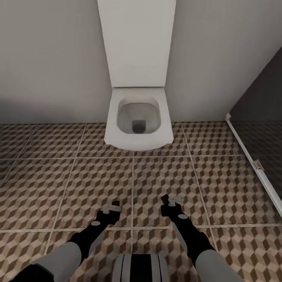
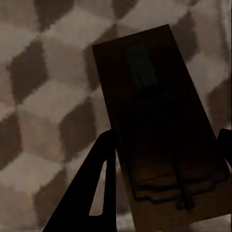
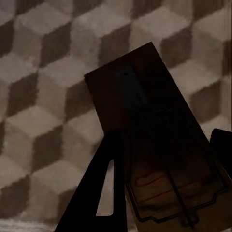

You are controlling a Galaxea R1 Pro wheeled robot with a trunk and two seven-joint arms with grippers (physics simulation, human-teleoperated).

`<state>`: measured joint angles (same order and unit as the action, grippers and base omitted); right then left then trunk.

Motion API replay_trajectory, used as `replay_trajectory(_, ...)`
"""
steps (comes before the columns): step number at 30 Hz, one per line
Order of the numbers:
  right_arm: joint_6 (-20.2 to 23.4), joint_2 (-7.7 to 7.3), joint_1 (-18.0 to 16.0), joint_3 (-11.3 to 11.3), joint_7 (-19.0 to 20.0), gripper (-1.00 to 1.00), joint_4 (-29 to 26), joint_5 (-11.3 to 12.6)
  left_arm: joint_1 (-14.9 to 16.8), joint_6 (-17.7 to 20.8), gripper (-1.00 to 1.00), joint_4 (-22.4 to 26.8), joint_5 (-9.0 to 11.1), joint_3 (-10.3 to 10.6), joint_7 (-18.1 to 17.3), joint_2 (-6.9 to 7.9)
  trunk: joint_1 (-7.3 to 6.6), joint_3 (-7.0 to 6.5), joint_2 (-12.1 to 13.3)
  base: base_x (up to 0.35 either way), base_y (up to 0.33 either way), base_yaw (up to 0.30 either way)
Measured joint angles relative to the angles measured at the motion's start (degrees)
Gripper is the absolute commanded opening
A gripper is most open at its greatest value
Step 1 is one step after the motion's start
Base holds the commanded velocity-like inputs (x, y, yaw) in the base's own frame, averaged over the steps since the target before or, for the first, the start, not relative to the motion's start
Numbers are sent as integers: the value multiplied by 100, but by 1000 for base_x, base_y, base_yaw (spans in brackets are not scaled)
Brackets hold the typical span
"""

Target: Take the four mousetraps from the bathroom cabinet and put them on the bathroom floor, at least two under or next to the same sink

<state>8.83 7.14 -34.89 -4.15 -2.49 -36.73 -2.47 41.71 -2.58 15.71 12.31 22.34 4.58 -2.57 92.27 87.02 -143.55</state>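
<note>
White toilet (image 1: 138,117) against grey wall (image 1: 51,58)

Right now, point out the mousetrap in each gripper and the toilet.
left mousetrap (image 2: 159,121), left wrist view, middle of its wooden board
right mousetrap (image 3: 150,121), right wrist view, middle of its wooden board
toilet (image 1: 139,135), head view, front rim of the bowl

- Mousetraps: two. One mousetrap (image 2: 159,130) sits clamped between the fingers of the left gripper (image 1: 113,208), on the near side of the toilet (image 1: 138,117); a second mousetrap (image 3: 154,145) is clamped in the right gripper (image 1: 172,201), also on the near side of the toilet.
- Grippers: two, side by side above the bathroom floor (image 1: 164,176).
- Toilets: one, white, against the wall.
- Dark glass panels: one (image 1: 262,129), to the right of the toilet.
</note>
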Motion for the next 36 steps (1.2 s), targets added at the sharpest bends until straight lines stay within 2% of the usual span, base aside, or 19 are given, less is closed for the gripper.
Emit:
replay_trajectory(11,-1,0,0,-3,0,-100,1,0,0,0,-100,-2,0,0,0,0,1,0,0,230,-23,0)
replay_trajectory(36,-1,0,0,-6,0,-100,1,-2,0,-9,-100,-2,-1,0,-3,1,3,17,0,8,0,0)
